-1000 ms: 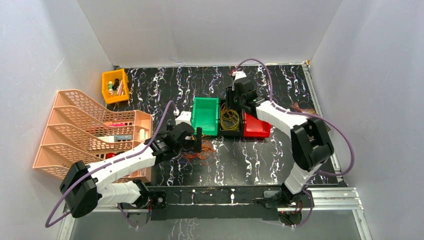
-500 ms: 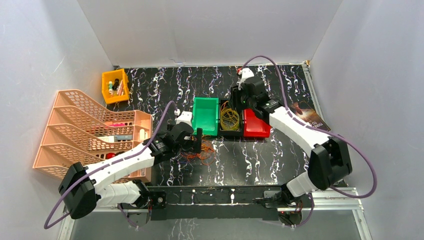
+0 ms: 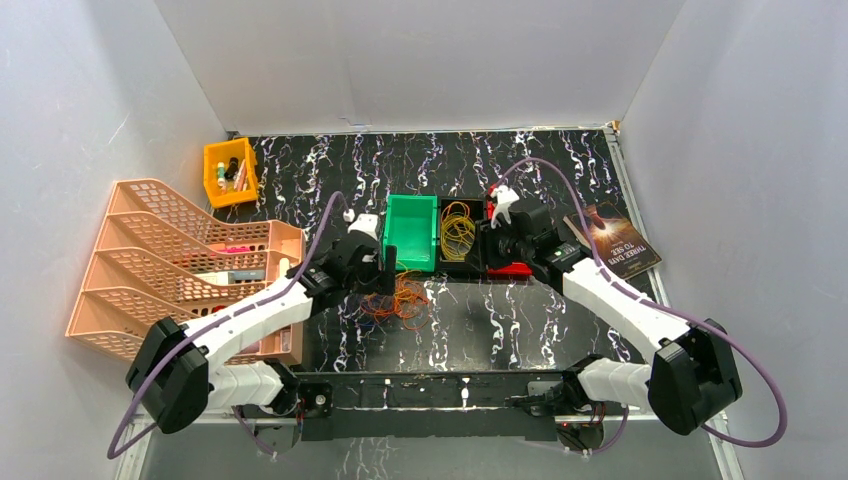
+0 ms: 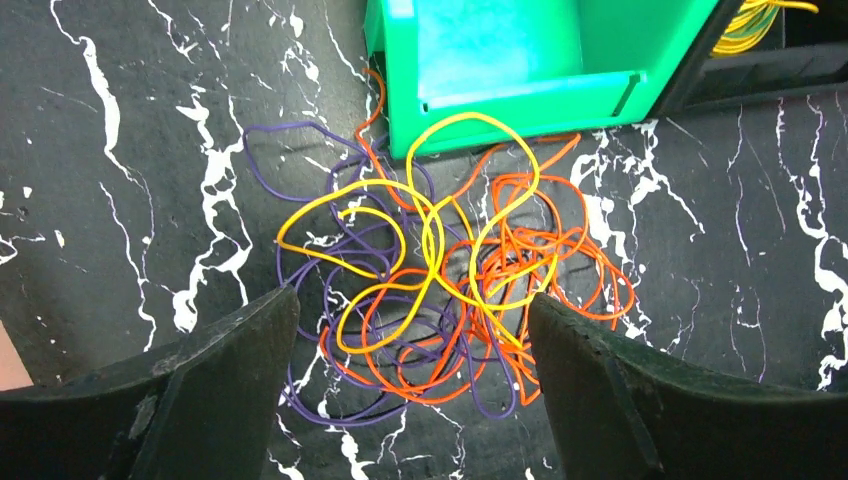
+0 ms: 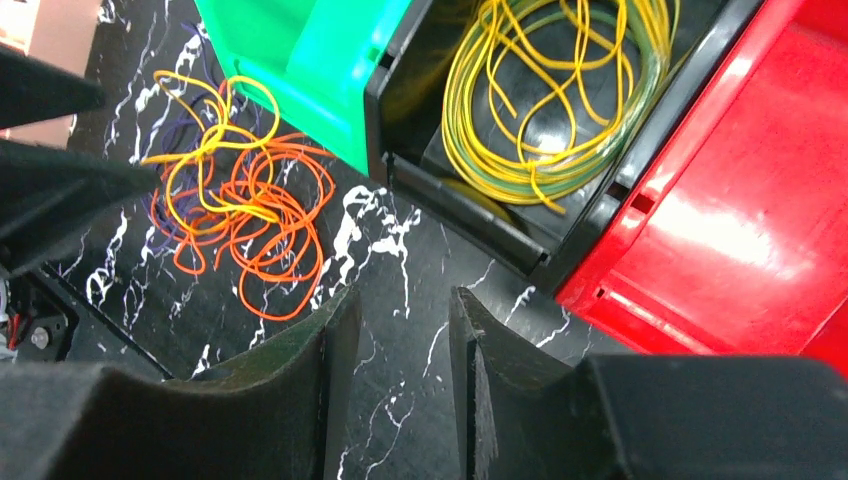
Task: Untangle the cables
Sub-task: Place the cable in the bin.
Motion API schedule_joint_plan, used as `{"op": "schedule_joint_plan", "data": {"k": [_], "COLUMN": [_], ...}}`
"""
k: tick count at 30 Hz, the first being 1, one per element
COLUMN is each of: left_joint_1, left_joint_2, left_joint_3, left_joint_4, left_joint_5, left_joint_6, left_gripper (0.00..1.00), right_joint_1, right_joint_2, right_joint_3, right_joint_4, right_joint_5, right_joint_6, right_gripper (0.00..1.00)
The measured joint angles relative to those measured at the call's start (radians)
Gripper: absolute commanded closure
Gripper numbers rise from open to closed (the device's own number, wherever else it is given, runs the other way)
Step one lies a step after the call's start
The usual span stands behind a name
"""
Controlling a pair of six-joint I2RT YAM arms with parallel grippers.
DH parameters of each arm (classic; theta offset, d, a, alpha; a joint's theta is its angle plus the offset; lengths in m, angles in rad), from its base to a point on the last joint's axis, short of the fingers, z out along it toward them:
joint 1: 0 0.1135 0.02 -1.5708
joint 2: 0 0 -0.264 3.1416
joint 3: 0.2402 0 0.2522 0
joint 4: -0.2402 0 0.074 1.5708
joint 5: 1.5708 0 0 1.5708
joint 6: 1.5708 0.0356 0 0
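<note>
Half the cables [image 3: 408, 300] hide under the left hand [image 4: 410, 305] from above; its wrist view shows purple among them, fingers wide apart. Right hand [image 5: 400, 300], narrowly parted, holds nothing.

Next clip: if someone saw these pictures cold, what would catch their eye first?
The tangle of yellow, orange and purple cables stands out first. It lies on the dark marbled table just in front of the green bin, with the left gripper open right above it. Next comes the coil of yellow cable in the black bin, between the green bin and the red bin.
</note>
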Motion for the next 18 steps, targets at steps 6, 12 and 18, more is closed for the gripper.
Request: {"op": "schedule_joint_plan", "data": {"k": [6, 12, 18], "left_joint_1": [0.028, 0.088, 0.175], "left_joint_2": [0.057, 0.071, 0.061], "left_joint_3": [0.031, 0.037, 0.037], "left_joint_4": [0.034, 0.009, 0.006], "left_joint_5": [0.028, 0.009, 0.004], "left_joint_6": [0.023, 0.047, 0.08], "left_gripper": [0.27, 0.33, 0.39], "right_joint_1": [0.0, 0.0, 0.0], "right_joint_2": [-0.01, -0.01, -0.01], "right_joint_3": [-0.044, -0.045, -0.047], "right_joint_4": [-0.007, -0.007, -0.007], "right_joint_5": [-0.011, -0.013, -0.019], "right_joint_6": [0.033, 0.045, 0.047], "right_gripper": [0.55, 0.56, 0.56]}}
